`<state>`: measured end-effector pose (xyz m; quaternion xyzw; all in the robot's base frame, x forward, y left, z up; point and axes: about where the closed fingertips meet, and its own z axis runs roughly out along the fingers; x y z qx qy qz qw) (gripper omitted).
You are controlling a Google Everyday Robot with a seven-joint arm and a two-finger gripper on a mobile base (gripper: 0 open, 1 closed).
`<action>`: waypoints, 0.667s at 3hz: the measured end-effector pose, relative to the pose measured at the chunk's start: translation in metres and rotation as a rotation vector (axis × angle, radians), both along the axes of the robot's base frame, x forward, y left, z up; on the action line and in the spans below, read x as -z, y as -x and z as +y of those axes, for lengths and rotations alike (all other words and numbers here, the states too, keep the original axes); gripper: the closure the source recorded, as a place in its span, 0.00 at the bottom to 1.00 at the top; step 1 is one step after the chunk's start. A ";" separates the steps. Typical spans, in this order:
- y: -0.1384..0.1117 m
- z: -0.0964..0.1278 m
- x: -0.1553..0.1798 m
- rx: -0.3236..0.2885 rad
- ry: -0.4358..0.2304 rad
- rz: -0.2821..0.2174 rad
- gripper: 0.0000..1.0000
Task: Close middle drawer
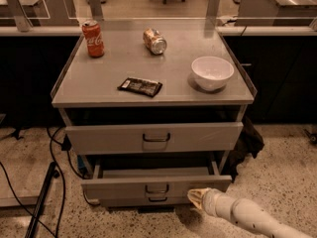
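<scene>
The middle drawer [124,187] is a shallow grey drawer with a small dark loop handle [157,188]. It stands pulled out a short way under the taller top drawer [104,139]. The lowest drawer's handle [157,199] shows just beneath it. My gripper [195,197], cream-coloured on a white arm [247,217], comes in from the lower right. Its fingers are together with nothing in them. Its tip rests against the right part of the middle drawer's front.
On the cabinet top [99,83] are an upright red can [93,38], a can lying on its side [155,41], a white bowl [212,72] and a dark packet [140,87]. Cables [52,152] and a dark pole [42,197] lie on the floor at left.
</scene>
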<state>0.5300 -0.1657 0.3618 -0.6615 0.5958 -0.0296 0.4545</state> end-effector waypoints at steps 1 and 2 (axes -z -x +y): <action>-0.021 0.000 0.001 0.018 0.000 -0.018 1.00; -0.040 0.000 0.003 0.036 -0.002 -0.031 1.00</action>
